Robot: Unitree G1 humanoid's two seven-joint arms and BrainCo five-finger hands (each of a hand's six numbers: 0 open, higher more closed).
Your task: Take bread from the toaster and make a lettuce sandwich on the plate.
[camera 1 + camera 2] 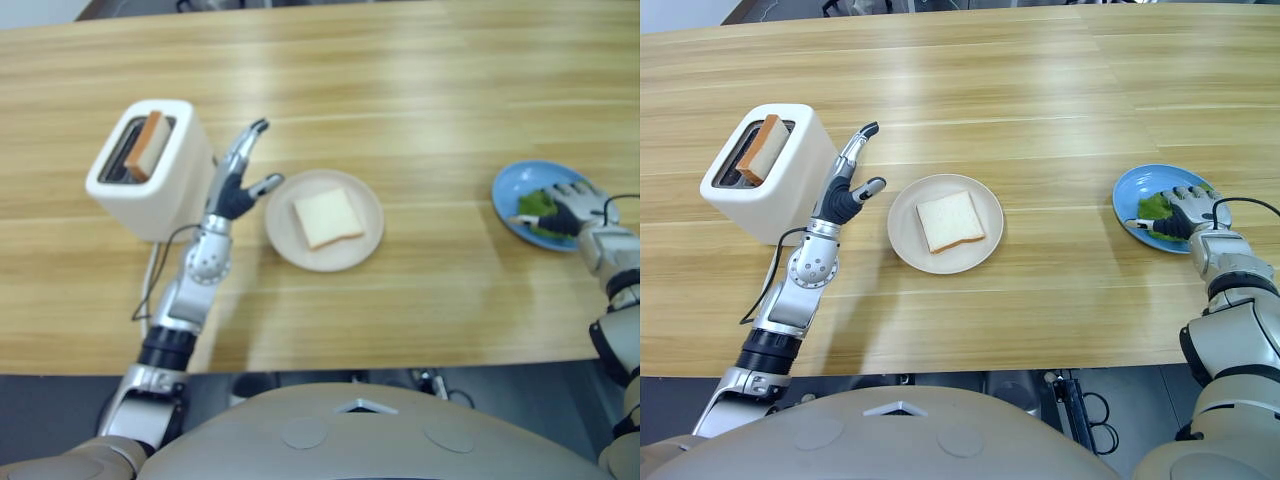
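Left hand (845, 188) was open, fingers spread, between toaster (760, 195) and plate (908, 238), bread slice (951, 221) lay on the plate, second slice (762, 148) stood in the toaster, right hand (1188, 213) open over lettuce (1152, 207) in blue dish (1140, 184)

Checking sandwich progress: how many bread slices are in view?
2: one slice sticks up from the toaster, another slice lies flat on the cream plate. The toaster's slots could hide more.
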